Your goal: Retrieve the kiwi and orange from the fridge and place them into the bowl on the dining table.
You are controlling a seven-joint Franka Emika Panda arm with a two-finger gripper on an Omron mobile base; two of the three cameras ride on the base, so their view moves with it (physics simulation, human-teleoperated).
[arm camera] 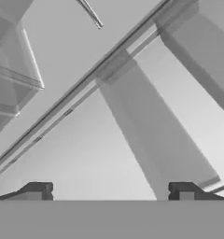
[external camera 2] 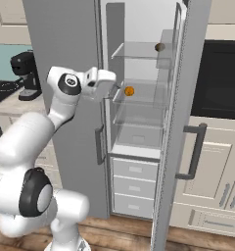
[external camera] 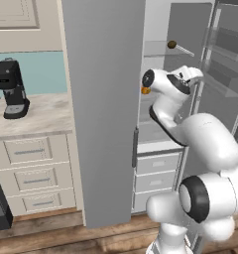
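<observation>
The fridge [external camera: 101,109] stands open, white inside with glass shelves [external camera 2: 139,51]. The kiwi [external camera 2: 159,47] lies on the upper shelf, dark and small, also seen as the kiwi [external camera: 171,44]. One shelf lower rests the orange [external camera 2: 129,91]; the orange [external camera: 146,91] is mostly in view. My gripper [external camera 2: 114,89] reaches into the fridge at the orange's height, just left of it and apart from it. In the hand view the gripper [arm camera: 109,193] is open, its fingertips [arm camera: 37,190] wide apart with nothing between them. The bowl and the dining table are out of view.
The left fridge door [external camera 2: 65,49] hangs close beside the arm and the right door [external camera 2: 188,98] swings out on the other side. Fridge drawers [external camera 2: 134,186] sit below the shelves. A black coffee machine [external camera: 12,89] stands on the wall counter [external camera: 41,114]. A dark oven [external camera 2: 222,78] is at right.
</observation>
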